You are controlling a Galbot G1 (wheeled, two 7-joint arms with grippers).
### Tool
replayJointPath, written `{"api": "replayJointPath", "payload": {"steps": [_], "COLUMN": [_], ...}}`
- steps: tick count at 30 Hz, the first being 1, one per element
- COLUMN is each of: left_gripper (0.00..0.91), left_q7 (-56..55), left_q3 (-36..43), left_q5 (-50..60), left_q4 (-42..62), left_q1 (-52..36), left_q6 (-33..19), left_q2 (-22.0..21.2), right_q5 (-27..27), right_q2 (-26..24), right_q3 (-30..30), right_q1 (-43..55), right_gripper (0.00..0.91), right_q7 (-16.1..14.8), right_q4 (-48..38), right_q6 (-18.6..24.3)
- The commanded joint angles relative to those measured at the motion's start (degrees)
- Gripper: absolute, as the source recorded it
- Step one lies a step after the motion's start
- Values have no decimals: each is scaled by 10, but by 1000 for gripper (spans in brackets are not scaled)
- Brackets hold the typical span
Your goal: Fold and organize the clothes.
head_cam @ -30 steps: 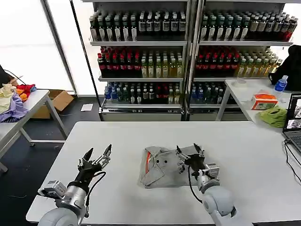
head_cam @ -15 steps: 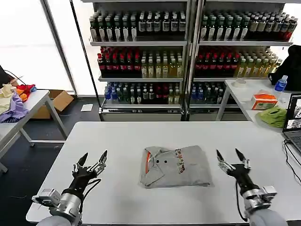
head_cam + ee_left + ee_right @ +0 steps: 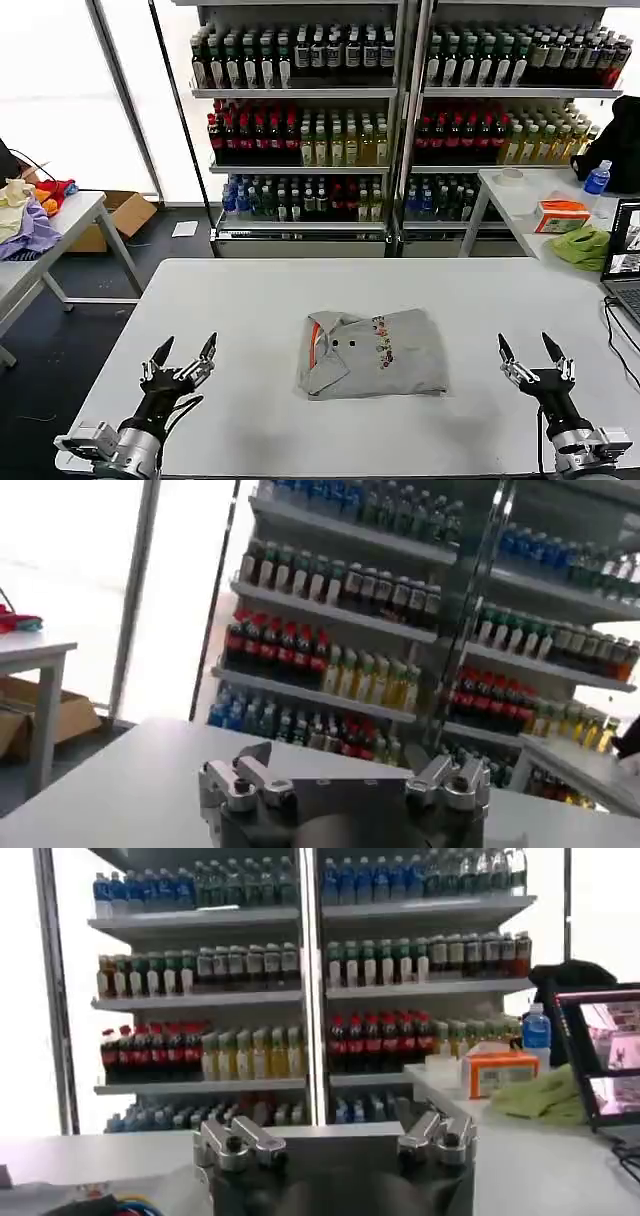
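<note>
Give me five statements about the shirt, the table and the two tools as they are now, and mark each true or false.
1. The grey shirt lies folded near the middle of the white table. True.
2. The right tool is clamped on the shirt's edge. False: it is open and off to the shirt's right, holding nothing.
3. The left tool is open and holds nothing. True.
4. The shirt's orange-lined collar faces the robot's right. False: the collar is at the shirt's left end.
5. A second grey shirt is stacked beside it on the same table. False: there is one shirt on this table.
</note>
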Motion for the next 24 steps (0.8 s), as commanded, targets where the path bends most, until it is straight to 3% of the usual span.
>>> {"api": "replayJointPath", "payload": {"steps": [1, 24], "left_gripper": [907, 907], "left_q7": [5, 6], "left_q3": [-8, -15], "left_q5": [-13, -20], "left_q4": [-13, -16], "left_q1": [18, 21], "left_q6": [-6, -2], "left_q2": [-3, -1], "right_q5": [7, 18], "right_q2": [4, 3], "right_q3": [3, 19], "right_q1": [-26, -39], "right_gripper": [907, 907], "right_q7": [3, 13], "right_q4": [8, -3], "right_q6": [12, 15]}}
